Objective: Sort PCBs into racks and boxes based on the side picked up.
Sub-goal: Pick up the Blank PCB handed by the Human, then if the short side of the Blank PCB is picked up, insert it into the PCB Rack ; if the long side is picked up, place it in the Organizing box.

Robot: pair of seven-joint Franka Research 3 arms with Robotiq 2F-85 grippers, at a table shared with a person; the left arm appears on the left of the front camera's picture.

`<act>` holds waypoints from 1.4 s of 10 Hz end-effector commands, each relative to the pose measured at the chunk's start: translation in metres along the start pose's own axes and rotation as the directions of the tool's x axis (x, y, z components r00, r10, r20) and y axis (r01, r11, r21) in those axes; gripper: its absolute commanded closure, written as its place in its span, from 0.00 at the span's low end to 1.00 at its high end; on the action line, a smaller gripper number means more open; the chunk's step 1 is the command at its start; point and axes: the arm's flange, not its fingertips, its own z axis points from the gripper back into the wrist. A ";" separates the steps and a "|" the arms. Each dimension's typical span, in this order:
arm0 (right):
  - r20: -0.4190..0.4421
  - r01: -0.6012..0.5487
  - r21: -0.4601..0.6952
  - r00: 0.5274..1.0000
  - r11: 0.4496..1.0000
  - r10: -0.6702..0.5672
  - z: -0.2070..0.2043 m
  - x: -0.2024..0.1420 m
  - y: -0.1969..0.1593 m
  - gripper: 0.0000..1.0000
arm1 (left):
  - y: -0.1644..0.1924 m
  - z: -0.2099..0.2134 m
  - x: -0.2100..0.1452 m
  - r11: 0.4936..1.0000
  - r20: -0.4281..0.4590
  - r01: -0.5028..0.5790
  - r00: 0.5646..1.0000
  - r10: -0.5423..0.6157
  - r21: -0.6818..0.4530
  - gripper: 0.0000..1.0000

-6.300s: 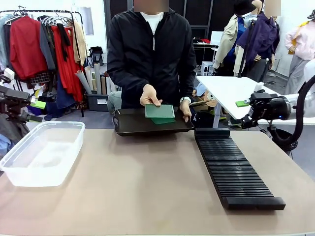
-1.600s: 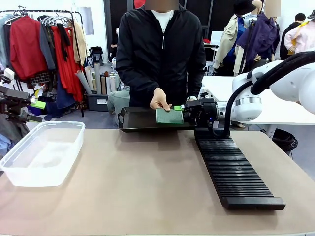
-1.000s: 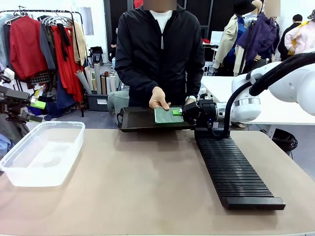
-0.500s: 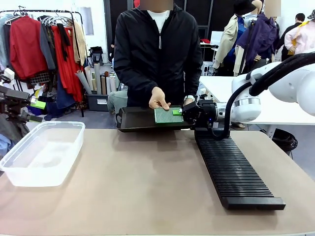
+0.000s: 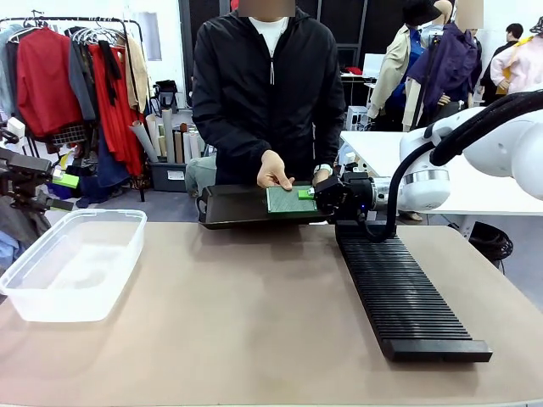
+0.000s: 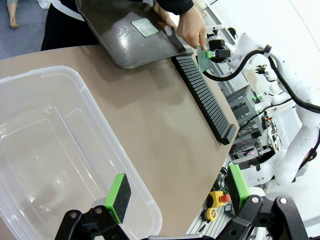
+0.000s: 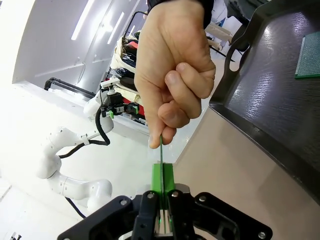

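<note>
Right fingers (image 7: 157, 181) clamped on circuit board (image 7: 161, 149) edge, person's hand (image 7: 172, 75) pinching its far end; left fingers (image 6: 118, 195) spread apart, tub (image 6: 114, 144) beyond them.

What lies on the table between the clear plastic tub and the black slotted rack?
Nothing: in the front view, the tan tabletop between the clear plastic tub and the black slotted rack is bare.

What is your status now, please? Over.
Right gripper shut on PCB. Person's hand pinches it too. Left gripper open, near box.
</note>
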 end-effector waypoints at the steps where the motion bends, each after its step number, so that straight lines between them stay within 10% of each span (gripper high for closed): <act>1: 0.000 -0.017 -0.002 1.000 1.000 0.017 -0.001 0.001 0.001 1.00 | -0.002 0.001 0.001 1.000 0.000 -0.003 1.000 0.003 0.000 0.00; 14: 0.000 -0.017 -0.002 1.000 1.000 0.017 -0.001 0.001 0.001 1.00 | -0.002 0.001 0.001 1.000 0.000 -0.003 1.000 0.003 0.000 0.00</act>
